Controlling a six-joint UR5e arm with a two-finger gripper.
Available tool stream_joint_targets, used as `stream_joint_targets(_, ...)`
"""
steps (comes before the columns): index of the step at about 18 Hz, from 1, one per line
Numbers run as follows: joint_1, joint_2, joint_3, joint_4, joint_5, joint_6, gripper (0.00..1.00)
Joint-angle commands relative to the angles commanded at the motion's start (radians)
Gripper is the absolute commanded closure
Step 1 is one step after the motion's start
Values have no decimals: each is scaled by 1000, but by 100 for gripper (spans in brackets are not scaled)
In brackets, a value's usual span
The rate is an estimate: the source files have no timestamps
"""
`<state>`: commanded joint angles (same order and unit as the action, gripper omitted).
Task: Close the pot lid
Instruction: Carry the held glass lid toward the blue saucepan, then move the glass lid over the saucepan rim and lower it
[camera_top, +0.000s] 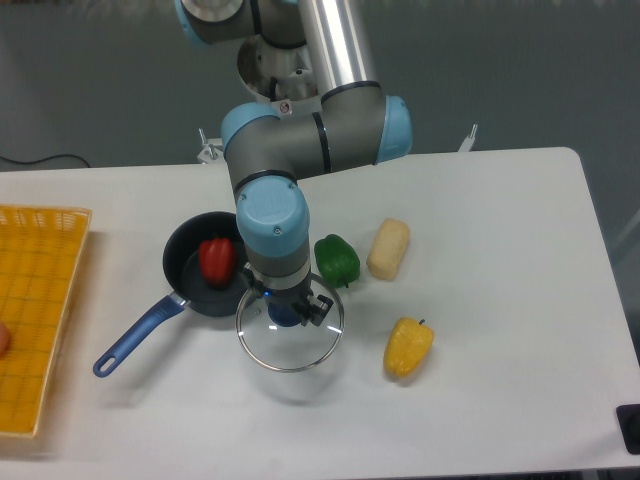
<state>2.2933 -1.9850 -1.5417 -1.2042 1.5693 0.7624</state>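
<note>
**Clerk:** Item one, the pincer. Condition?

**Arm:** My gripper (287, 312) points straight down over the lid (290, 330), at its blue centre knob (283, 315). My fingertips show on either side of the knob, pinching it.

**Clerk:** Item two, the lid. Location?

**Arm:** Glass disc with metal rim, directly beneath my pincer. It hangs clear of the white table (480, 220). Its upper left edge is just beside the pot's near rim.

**Clerk:** Item three, the pot.

**Arm:** The pot (205, 265) is dark and stands open, up and to the left of the lid from the camera. Its blue handle (140, 335) runs down-left. A red pepper (216, 260) sits inside.

**Clerk:** Other stock?

**Arm:** Green pepper (337, 259) just right of my wrist, a pale yellow block (388, 249) beside it, a yellow pepper (408, 346) nearer the front, an orange basket (40, 320) at the far left.

**Clerk:** Handling notes for the step?

**Arm:** My judgement: keep a firm, centred pinch on the knob, so the disc hangs level. Raise it high enough to pass the pot rim and the red pepper, which may stand proud. Carry it up-left, centre it over the rim, lower evenly, and release only once seated. Keep clear of the green pepper.
</note>
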Motion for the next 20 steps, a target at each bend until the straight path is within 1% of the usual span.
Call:
stream_joint_targets(8, -2, 14, -8, -2, 0, 0, 55)
stream_joint_targets(9, -2, 23, -11, -5, 0, 0, 55)
stream_joint_targets(11, 0, 44, -12, -29, -6, 0, 55)
stream_joint_targets(14, -5, 54, -14, -38, -26, 0, 55)
stream_joint_targets(16, -9, 72, -20, -47, -28, 0, 55)
stream_joint_targets(20, -18, 78, -43, -72, -25, 0, 55)
